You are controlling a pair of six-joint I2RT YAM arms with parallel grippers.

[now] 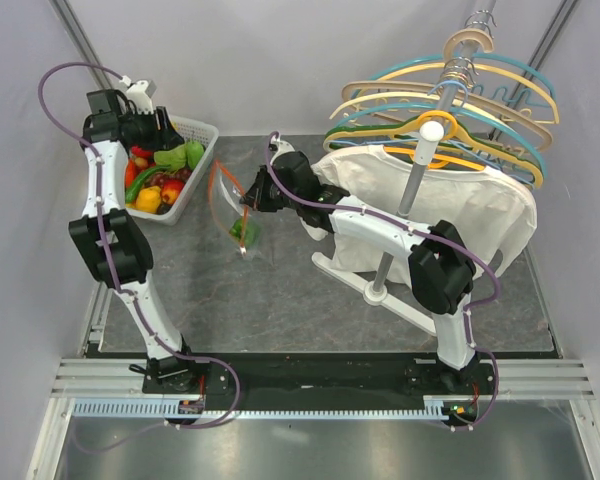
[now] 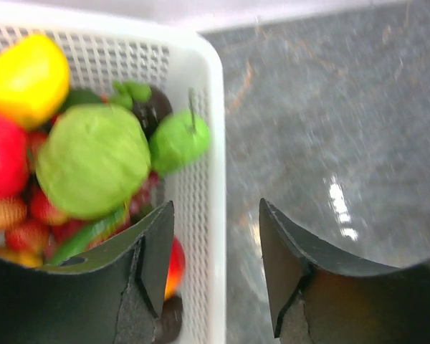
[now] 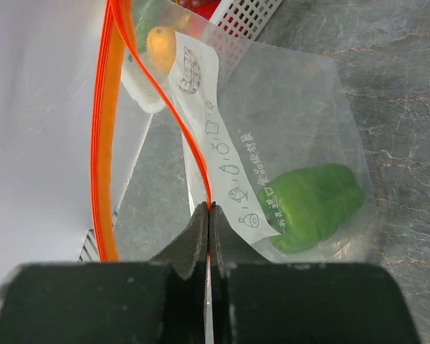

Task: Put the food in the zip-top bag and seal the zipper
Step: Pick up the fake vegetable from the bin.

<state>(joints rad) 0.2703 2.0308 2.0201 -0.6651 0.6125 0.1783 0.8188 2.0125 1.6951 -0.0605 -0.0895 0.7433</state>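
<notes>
Under my left claw [image 2: 215,215] runs the side wall of the basket [image 2: 213,107]. So one finger is over the food [image 2: 93,168] piled inside, and the other finger is over the bare desk [image 2: 344,107]. My right claw [image 3: 209,215] has the mouth edge of the zip-top bag [image 3: 287,100] between its jaws, at the zipper [image 3: 102,143]. The bag spreads forward from this claw. Inside the bag I find one pepper [image 3: 315,204], ahead of the claw and to its right. The basket is beyond the bag. Behind this claw, beside its arm, a rack [image 1: 408,195] with hangers [image 1: 460,95] and a shirt [image 1: 480,215] stands on the desk.
</notes>
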